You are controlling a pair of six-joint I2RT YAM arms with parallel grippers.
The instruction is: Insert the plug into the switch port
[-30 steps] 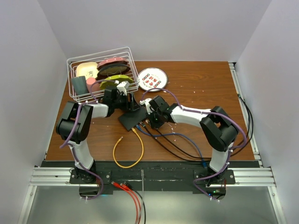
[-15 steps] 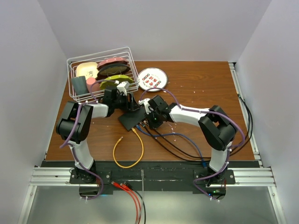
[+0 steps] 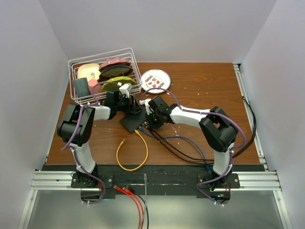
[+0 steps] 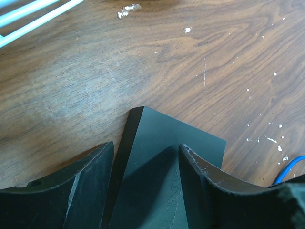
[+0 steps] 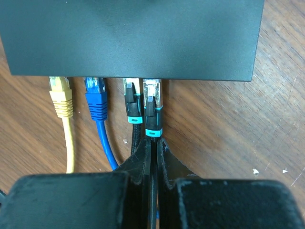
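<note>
Plug (image 5: 152,107) first: you're dealing with something light, a hard clear plastic head on a bendy black cord. I'd guess it takes no force to carry but wobbles if you grab too far back. Best hold is right behind the teal boot. That's where your right fingers (image 5: 144,151) are, pinched together on the cord with the head sticking straight out ahead of them toward the box (image 5: 133,38).

The head's tip is right at the box's port edge, last in the row after the yellow plug (image 5: 61,95), the blue plug (image 5: 96,98) and another black plug (image 5: 132,102). It sits a bit further out from the box than that black neighbour, so I'd say it's not clicked home yet. The port itself is hidden under the box's edge from the wrist view.

The box looks light and smooth too, so it'll probably skate on the bench (image 5: 214,124) when you push. Your left fingers (image 4: 76,186) are apart, one either side of a box corner away from the port edge. Can't tell if they're actually pressing on it.
</note>
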